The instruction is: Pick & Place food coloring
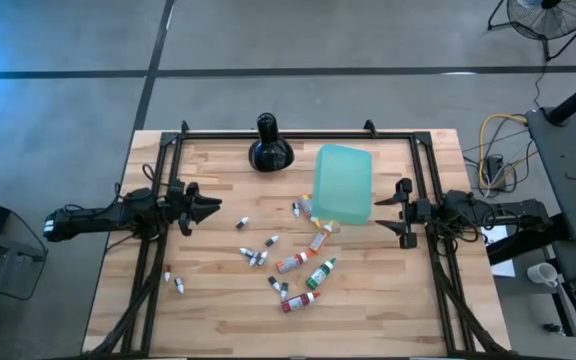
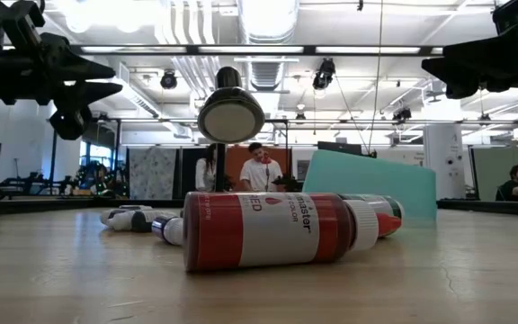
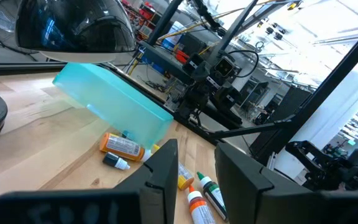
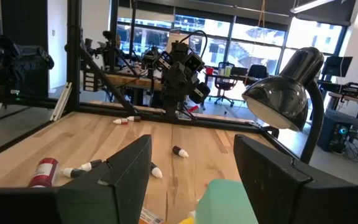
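Observation:
The food coloring bottles lie scattered on their sides on the wooden table's middle: an orange one (image 1: pixel 319 240), a red-capped one (image 1: pixel 292 263), a green one (image 1: pixel 321 272), a red one (image 1: pixel 301 299) and small white-and-dark vials (image 1: pixel 254 256). In the low view the red bottle (image 2: pixel 268 229) lies nearest. My left gripper (image 1: pixel 211 208) hovers open at the table's left, above the wood, pointing toward the bottles. My right gripper (image 1: pixel 390 212) hovers open at the table's right, beside the teal box. In the wrist views the left gripper (image 3: pixel 197 171) and the right gripper (image 4: pixel 191 165) hold nothing.
A teal-green plastic box (image 1: pixel 343 183) lies right of centre toward the far edge, over some bottles. A black long-necked lamp-like object (image 1: pixel 269 147) stands at the far edge. Two small vials (image 1: pixel 173 279) lie near the left frame rail. People stand in the room beyond.

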Controlling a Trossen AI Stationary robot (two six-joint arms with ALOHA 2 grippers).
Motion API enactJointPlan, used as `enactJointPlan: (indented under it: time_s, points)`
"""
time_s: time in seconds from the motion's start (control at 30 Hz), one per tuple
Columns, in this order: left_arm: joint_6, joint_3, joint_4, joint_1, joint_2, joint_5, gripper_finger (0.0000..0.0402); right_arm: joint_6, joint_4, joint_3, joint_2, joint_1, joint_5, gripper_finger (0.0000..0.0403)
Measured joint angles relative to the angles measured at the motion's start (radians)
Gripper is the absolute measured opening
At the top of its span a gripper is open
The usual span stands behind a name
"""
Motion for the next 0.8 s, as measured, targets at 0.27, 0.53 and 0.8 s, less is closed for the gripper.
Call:
enactJointPlan:
  time_s: [0.27, 0.53, 0.8]
  points:
    - [0.000, 0.000, 0.000, 0.000, 0.000, 0.000, 0.0080, 0.000, 0.000, 0.000, 0.000, 0.000, 0.000, 0.0219]
    - [0.000, 0.000, 0.004, 0.000, 0.000, -0.016, 0.0080, 0.200, -0.001, 0.000, 0.000, 0.000, 0.001, 0.0219]
    - [-0.273, 0.000, 0.099, -0.001, 0.000, -0.112, 0.0080, 0.415, 0.005, 0.000, 0.000, 0.000, -0.001, 0.0219]
